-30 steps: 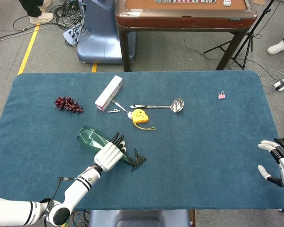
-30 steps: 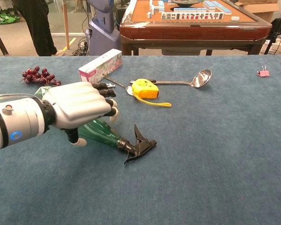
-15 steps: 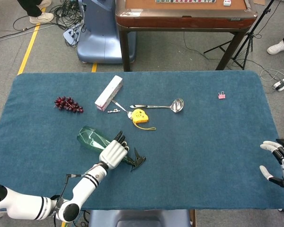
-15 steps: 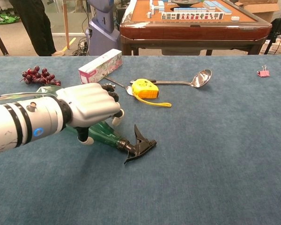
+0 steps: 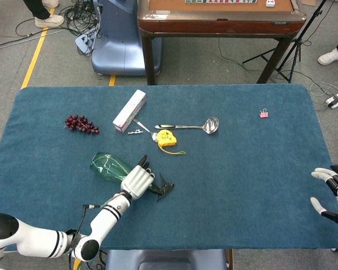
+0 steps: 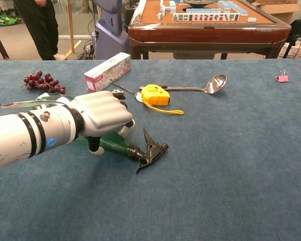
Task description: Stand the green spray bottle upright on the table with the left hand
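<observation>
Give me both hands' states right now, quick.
Left hand: fingers curled over the lying green plastic spray bottle; firm grip cannot be told.
Right hand: open, holding nothing.

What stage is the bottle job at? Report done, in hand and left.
Done: the left hand has reached the green spray bottle and lies over its neck end. In hand: its fingers curl around the bottle, though a firm grip cannot be confirmed. Left: the bottle lies on its side on the table, black trigger head on the cloth, so lifting and standing it upright remain.
</observation>
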